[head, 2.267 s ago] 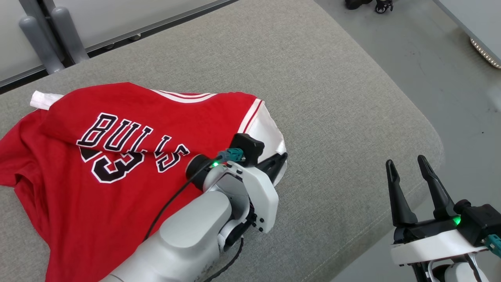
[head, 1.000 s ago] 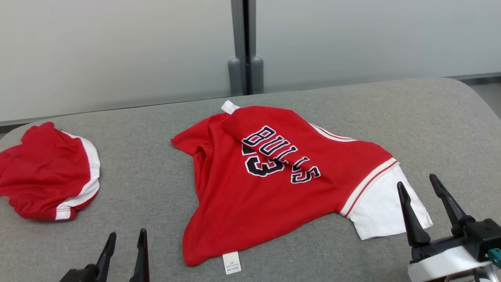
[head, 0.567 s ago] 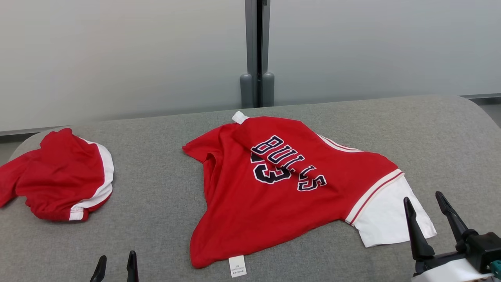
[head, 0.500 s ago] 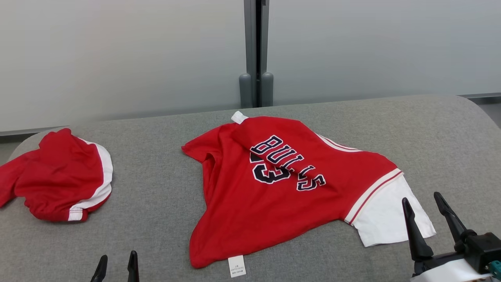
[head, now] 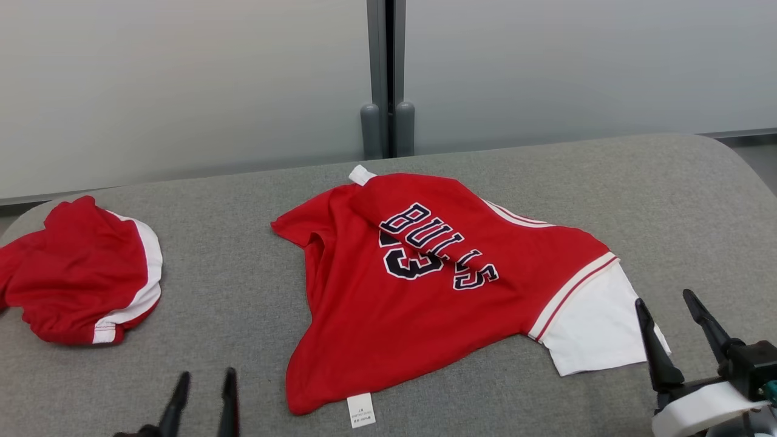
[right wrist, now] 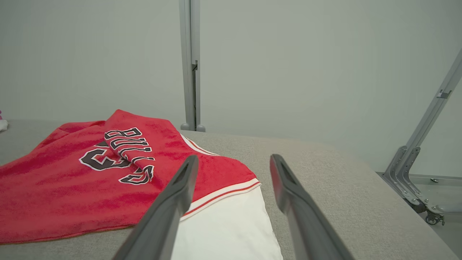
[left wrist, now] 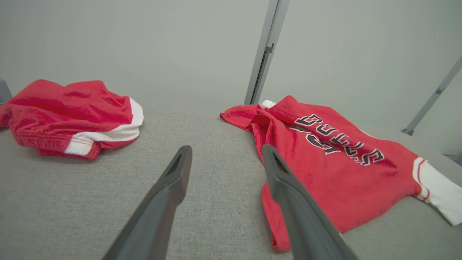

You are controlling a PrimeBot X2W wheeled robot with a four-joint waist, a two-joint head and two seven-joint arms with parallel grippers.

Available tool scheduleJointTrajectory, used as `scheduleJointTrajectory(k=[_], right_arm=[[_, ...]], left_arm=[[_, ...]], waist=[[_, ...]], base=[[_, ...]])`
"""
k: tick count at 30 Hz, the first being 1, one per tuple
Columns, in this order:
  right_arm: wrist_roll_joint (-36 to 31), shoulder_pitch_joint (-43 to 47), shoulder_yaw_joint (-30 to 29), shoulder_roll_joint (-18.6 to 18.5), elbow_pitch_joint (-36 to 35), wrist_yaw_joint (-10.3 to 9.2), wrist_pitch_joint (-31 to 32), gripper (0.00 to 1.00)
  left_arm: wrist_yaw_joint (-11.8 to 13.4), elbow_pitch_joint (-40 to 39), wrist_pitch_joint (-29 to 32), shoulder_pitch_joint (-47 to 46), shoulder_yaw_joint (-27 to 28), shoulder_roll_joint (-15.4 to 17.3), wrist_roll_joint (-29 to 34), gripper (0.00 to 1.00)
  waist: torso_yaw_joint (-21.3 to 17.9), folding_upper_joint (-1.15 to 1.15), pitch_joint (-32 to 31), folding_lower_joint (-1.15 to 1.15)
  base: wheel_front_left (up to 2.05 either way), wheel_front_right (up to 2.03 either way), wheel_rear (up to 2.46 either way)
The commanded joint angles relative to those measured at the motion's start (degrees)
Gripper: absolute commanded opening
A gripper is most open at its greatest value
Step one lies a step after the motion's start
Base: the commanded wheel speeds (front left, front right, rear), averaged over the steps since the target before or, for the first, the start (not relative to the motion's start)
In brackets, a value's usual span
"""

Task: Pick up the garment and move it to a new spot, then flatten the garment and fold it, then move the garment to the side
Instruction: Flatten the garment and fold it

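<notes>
Red jersey (head: 425,297) lying loose, mid-table (head: 243,285).
Near edge: left gripper (head: 206,373) and right gripper (head: 663,297), fingers spread, grasping nothing; the right just beside the white sleeve (head: 598,328). Centre: jersey, top folded over. Far left: bunched red garment (head: 79,279), possibly shorts.

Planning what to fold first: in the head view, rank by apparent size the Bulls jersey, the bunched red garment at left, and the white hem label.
Largest: Bulls jersey.
Then the bunched red garment, though bunching hides its true size.
Smallest: white hem label.
</notes>
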Motion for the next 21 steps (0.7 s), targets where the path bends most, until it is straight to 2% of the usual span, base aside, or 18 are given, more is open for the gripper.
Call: scheduleJointTrajectory(k=[1, 8, 15, 21], right_arm=[[-0.6, -1.2, -0.4, -1.6, 1.9, -0.01, -0.3, 1.0], [-0.6, -11.1, 1.2, -6.2, 18.0, -0.01, 7.0, 1.0], [0.1, -18.9, 4.3, -6.7, 29.5, -0.01, 10.3, 1.0], [3.4, -20.8, 9.4, -5.7, 34.9, -0.01, 11.4, 1.0]], left_arm=[[-0.5, 0.7, 1.0, -0.4, -1.2, -0.1, -0.4, 1.0], [-0.9, 2.3, 15.0, -4.9, -8.6, -0.3, -4.2, 1.0], [-0.5, 3.6, 20.1, -8.3, -13.0, -0.4, -8.7, 1.0], [1.1, 5.5, 21.5, -9.5, -13.6, -0.4, -8.7, 1.0]], waist=[[-0.2, 0.0, 0.6, 0.0], [-0.6, 0.0, 6.4, 0.0], [-1.0, 0.0, 11.2, 0.0], [-1.1, 0.0, 12.8, 0.0]], base=[[0.0, 0.0, 0.0], [0.0, 0.0, 0.0], [0.0, 0.0, 0.0], [0.0, 0.0, 0.0]])
